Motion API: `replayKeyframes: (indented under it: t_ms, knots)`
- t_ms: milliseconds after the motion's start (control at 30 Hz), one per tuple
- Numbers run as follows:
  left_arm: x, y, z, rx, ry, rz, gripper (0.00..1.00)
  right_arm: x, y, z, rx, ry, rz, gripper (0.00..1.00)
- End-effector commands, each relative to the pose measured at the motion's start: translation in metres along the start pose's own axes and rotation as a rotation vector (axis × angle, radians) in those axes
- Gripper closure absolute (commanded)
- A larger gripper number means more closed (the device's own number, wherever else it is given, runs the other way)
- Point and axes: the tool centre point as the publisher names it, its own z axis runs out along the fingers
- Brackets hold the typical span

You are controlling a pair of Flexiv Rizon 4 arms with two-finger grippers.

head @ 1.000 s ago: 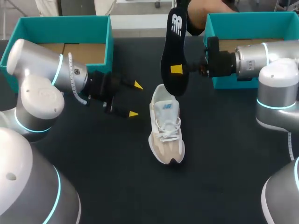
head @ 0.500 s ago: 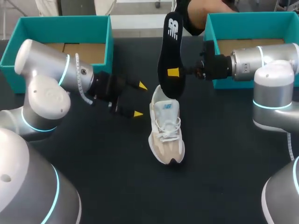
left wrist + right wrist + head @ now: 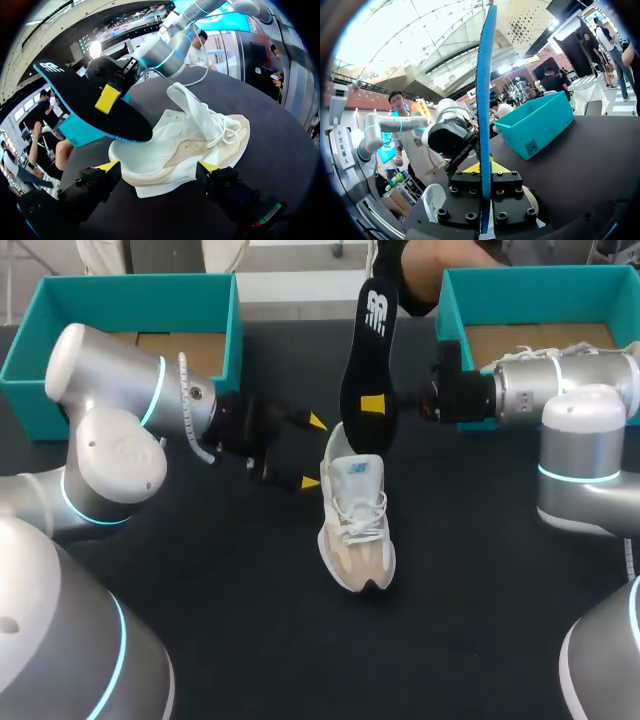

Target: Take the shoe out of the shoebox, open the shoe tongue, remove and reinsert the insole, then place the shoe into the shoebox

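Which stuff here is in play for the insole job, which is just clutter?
Job: shoe; insole, clamped in right gripper; left gripper, open at the heel; one teal box.
Spare: the other, left box or right box; cannot tell which.

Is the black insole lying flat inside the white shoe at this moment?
No, the insole stands almost upright, clamped in the right gripper, with nearly all of it above the shoe.
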Motion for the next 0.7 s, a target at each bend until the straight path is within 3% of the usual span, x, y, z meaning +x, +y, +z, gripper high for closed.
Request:
replayKeyframes:
  t_ms: [33, 233, 700]
  knots:
    - [0.002, 0.001, 0.001, -0.007, 0.003, -0.002, 0.0, 0.0, -0.01, 0.004, -0.02, -0.002, 0.003, 1.0]
    - [0.002, 0.003, 0.001, -0.008, 0.013, -0.011, 0.0, 0.001, -0.012, 0.004, -0.025, -0.004, 0.01, 1.0]
    - [0.004, 0.007, -0.002, -0.004, 0.02, -0.033, 0.0, -0.004, 0.017, 0.008, 0.004, -0.002, -0.047, 1.0]
